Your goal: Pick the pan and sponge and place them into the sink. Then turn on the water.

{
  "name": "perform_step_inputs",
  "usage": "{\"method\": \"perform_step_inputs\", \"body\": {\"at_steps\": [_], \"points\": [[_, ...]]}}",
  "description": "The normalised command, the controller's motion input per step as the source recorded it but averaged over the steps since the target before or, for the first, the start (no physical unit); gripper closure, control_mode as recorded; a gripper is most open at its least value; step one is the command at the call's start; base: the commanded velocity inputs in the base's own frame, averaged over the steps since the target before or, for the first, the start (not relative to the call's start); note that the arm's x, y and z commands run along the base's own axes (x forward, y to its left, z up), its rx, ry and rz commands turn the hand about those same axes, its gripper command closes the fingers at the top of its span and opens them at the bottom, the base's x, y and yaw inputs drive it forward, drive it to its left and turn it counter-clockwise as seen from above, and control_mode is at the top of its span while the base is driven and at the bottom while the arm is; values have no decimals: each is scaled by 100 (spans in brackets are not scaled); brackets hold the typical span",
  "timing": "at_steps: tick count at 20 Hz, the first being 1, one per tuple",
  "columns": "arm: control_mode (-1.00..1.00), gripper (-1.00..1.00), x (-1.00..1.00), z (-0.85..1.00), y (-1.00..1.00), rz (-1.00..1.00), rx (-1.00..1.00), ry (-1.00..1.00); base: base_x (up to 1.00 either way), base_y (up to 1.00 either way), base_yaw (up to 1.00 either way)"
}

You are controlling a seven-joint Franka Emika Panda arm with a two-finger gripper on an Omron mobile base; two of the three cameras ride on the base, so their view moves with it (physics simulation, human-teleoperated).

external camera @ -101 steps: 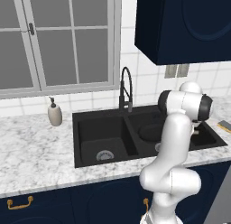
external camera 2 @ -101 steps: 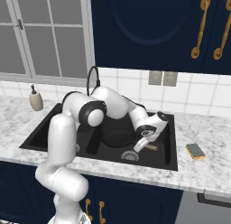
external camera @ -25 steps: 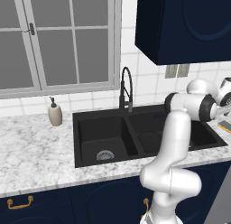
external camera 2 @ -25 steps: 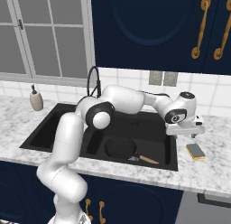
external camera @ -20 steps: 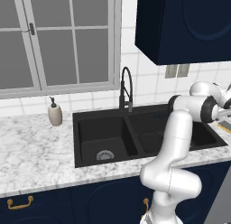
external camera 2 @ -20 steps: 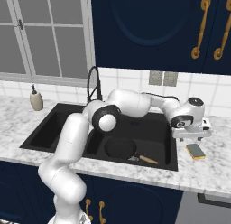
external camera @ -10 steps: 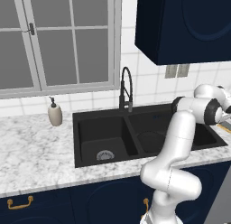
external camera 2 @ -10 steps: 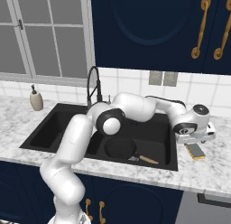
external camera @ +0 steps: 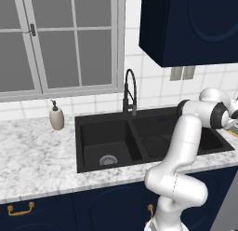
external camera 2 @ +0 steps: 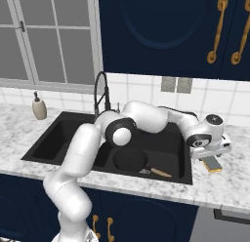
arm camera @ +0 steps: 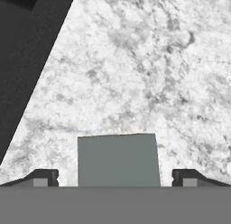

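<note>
On the marble counter [external camera 2: 229, 180] right of the sink [external camera 2: 53, 133], the gripper [external camera 2: 213, 156] hangs spread wide over the sponge [arm camera: 118, 159]; the pan [external camera 2: 130, 159] lies in the right basin.

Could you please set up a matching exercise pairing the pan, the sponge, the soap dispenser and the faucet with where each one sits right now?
Things:
1. pan
2. sponge
3. soap dispenser
4. faucet

Places:
A. on the marble counter to the right of the sink, under the open hand
B. on the counter to the left of the sink, below the window
C. in the sink's right basin, wooden handle toward the front right
D. behind the sink, at the divide between its two basins

Pairs: 1-C, 2-A, 3-B, 4-D
</note>
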Motion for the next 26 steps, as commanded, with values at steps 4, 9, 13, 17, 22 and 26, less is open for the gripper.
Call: {"method": "perform_step_inputs", "body": {"at_steps": [4,9,13,17,22,26], "points": [[-100,-100,0,-7,-4,6,0,4,0,0,0],[-100,-100,1,-12,-15,0,0,3,0,0,0],[-100,-100,8,-17,-15,0,0,5,0,0,0],[-100,-100,3,-14,-4,0,0,5,0,0,0],[-100,-100,0,-26,0,2,7,9,0,0,0],[-100,100,0,-42,0,1,12,11,0,0,0]]}}
